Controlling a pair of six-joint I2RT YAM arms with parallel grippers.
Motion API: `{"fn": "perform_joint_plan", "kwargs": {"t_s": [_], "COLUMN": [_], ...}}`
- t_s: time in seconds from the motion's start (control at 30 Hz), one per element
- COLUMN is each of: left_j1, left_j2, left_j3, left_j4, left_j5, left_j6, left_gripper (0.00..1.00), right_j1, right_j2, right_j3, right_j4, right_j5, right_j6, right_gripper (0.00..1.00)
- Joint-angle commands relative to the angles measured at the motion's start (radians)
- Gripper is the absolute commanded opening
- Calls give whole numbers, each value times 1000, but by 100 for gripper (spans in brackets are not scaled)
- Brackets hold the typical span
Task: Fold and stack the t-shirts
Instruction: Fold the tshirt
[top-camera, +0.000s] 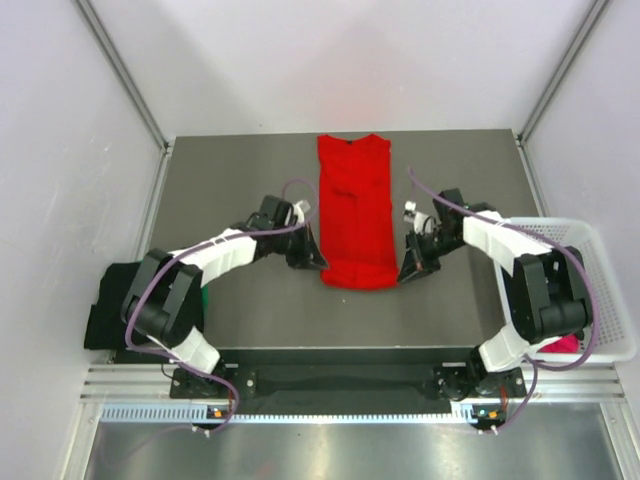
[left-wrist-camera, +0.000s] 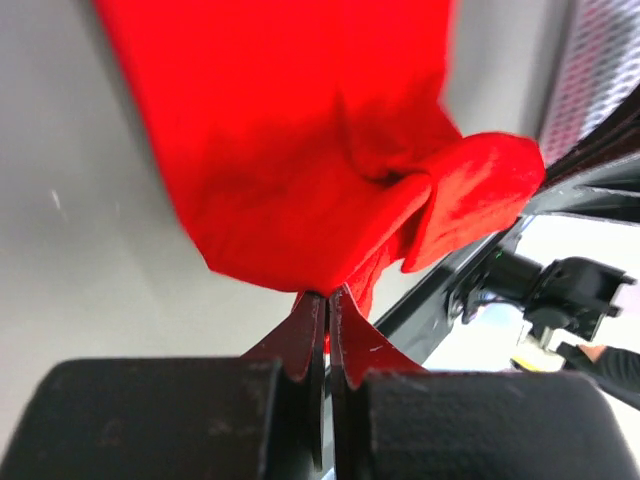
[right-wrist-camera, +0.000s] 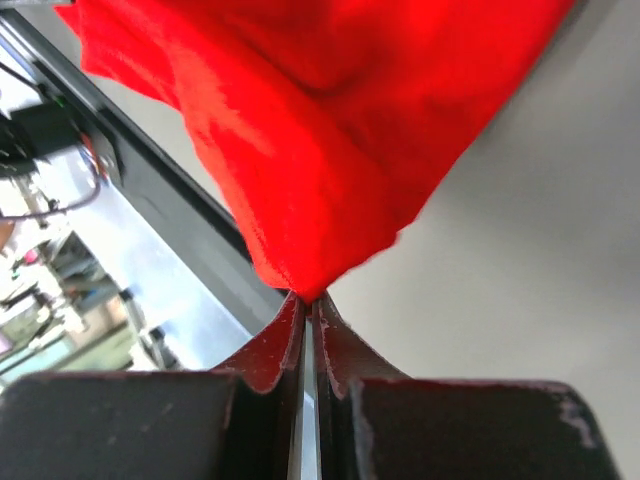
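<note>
I see the red t-shirt (top-camera: 355, 215) lying lengthwise mid-tabletop (top-camera: 230, 170). My left end effector (top-camera: 320, 263) pinches its near left corner and my right end effector (top-camera: 404, 273) its near right corner, both clamped tight.

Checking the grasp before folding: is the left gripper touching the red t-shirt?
Touching. Left wrist view: the left gripper pinches the red t-shirt between its shut fingers.
</note>
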Motion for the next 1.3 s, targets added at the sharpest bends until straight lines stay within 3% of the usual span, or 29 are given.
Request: {"fn": "perform_joint_plan", "kwargs": {"t_s": [0.0, 0.53, 0.93, 0.97, 1.0, 1.23, 1.27], "left_j1": [29, 102, 127, 128, 128, 130, 130], "left_j2": [-33, 295, 400, 414, 421, 492, 489], "left_j3": [99, 510, 601, 616, 625, 762, 781], "left_j4": [-10, -61, -75, -73, -72, -87, -111], "left_j5": [28, -46, -60, -64, -67, -115, -145], "left_j6": [79, 235, 266, 278, 286, 329, 344], "left_gripper": [0, 0, 1, 12, 16, 17, 18], "right_j1": [-45, -89, -89, -88, -89, -97, -97], "right_j2": [-24, 376, 540, 550, 554, 505, 505], "right_j3": [96, 597, 761, 768, 778, 749, 760], "right_j4": [-49, -51, 28, 32, 34, 204, 192], "right_j5": [-46, -59, -31, -28, -29, -22, -14], "right_j6": [-82, -135, -86, -87, -92, -3, -3], "right_gripper": [0, 0, 0, 0, 0, 1, 14]}}
